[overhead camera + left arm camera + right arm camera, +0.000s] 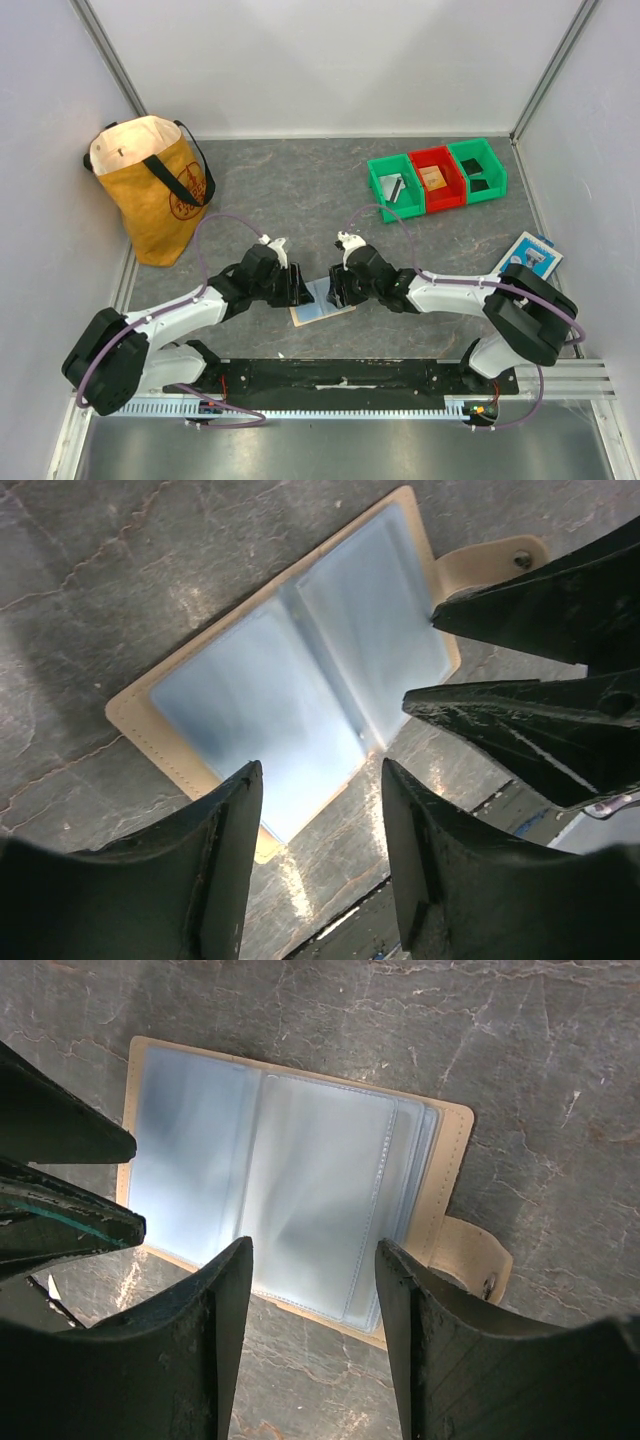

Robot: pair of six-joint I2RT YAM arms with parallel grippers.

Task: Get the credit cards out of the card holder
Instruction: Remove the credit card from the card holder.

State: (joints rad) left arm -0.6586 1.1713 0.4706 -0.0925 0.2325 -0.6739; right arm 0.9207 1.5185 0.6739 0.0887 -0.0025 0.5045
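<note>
On the grey worktop (pixel 300 190) we saw the holder (pixel 322 303) lying open, pale-blue face up, towards its near edge, with the left fingers (pixel 215 865) and right fingers (pixel 210 1345) both spread apart above it, grasping nothing.

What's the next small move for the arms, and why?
Probably lower the left gripper to pin the card holder at its near edge. It lies open and flat on the table; both grippers are over it, fingers apart, holding nothing, and no card edge shows in the pale sleeves for the right gripper to pinch.
</note>
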